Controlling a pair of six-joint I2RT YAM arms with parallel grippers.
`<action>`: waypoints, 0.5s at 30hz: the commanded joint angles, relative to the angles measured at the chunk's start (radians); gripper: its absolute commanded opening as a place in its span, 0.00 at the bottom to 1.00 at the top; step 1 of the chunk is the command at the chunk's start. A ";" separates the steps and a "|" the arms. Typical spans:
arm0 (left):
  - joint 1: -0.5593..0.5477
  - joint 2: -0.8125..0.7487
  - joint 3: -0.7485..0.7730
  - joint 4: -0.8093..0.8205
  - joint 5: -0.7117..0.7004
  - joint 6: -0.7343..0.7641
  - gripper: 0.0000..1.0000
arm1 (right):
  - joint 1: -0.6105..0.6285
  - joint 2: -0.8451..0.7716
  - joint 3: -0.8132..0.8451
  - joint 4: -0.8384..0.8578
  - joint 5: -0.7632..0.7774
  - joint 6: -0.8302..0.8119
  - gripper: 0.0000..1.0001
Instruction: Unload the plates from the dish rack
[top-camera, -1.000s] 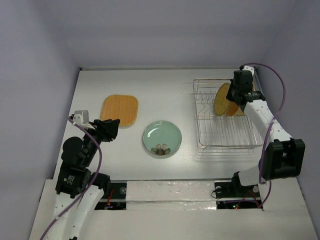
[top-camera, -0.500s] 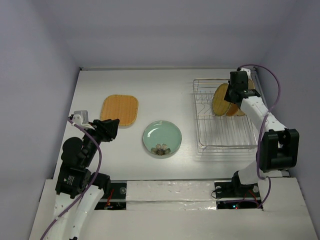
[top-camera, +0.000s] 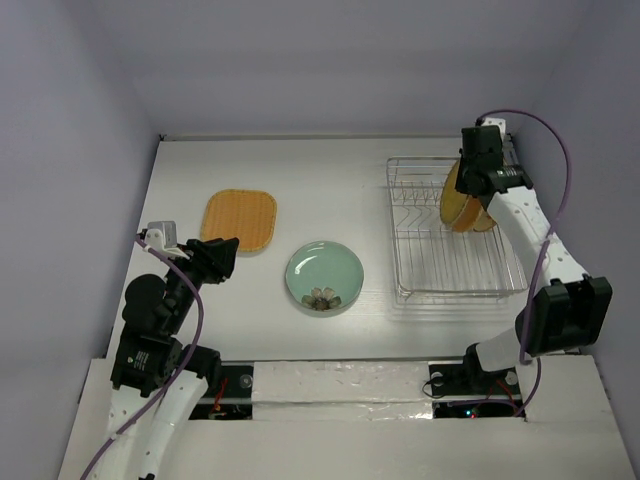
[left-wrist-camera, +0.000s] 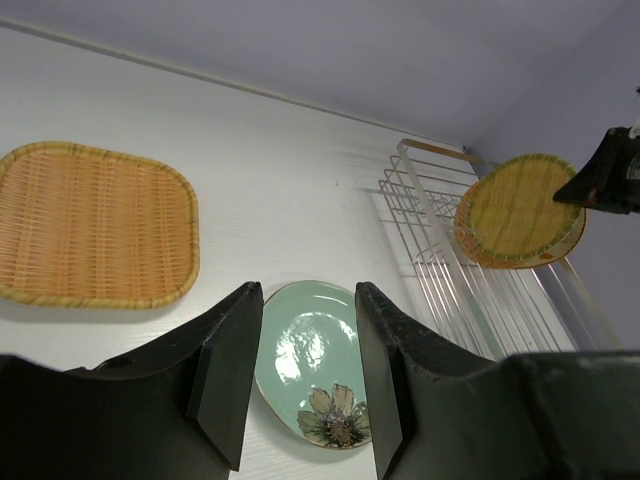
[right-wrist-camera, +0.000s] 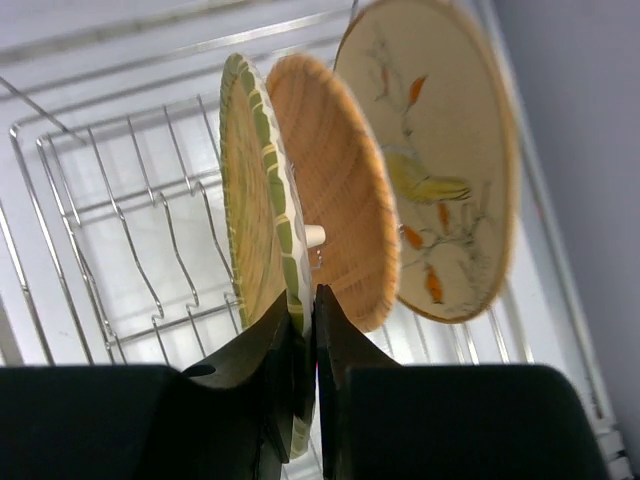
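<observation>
The silver wire dish rack (top-camera: 450, 272) sits at the right. Three plates stand on edge in its far end: a round mustard plate (top-camera: 452, 196) with a green-striped rim (right-wrist-camera: 262, 170), a round orange plate (right-wrist-camera: 340, 200) and a beige floral plate (right-wrist-camera: 440, 150). My right gripper (right-wrist-camera: 308, 312) is shut on the mustard plate's rim, just above the rack's back part (top-camera: 472, 186). A rounded-square orange plate (top-camera: 239, 221) and a pale green flower plate (top-camera: 324, 276) lie flat on the table. My left gripper (left-wrist-camera: 308, 300) hangs open and empty above the near left, the green plate (left-wrist-camera: 310, 350) showing between its fingers.
The rack's near half (top-camera: 455, 265) holds only bare wires and prongs (right-wrist-camera: 120, 200). White walls close the table on the left, back and right. The right arm's purple cable (top-camera: 560, 190) loops beside the rack.
My right gripper has shifted a little toward the back right with the mustard plate, which now looks more edge-on from above. The left arm has not moved.
</observation>
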 joint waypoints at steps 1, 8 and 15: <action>-0.003 -0.005 -0.004 0.040 0.008 0.001 0.39 | 0.052 -0.088 0.126 0.008 0.120 -0.019 0.00; -0.003 -0.006 -0.005 0.042 0.010 -0.001 0.39 | 0.213 -0.161 0.195 0.029 0.113 0.014 0.00; 0.006 -0.014 0.001 0.023 -0.055 -0.014 0.38 | 0.437 -0.059 0.123 0.356 -0.257 0.247 0.00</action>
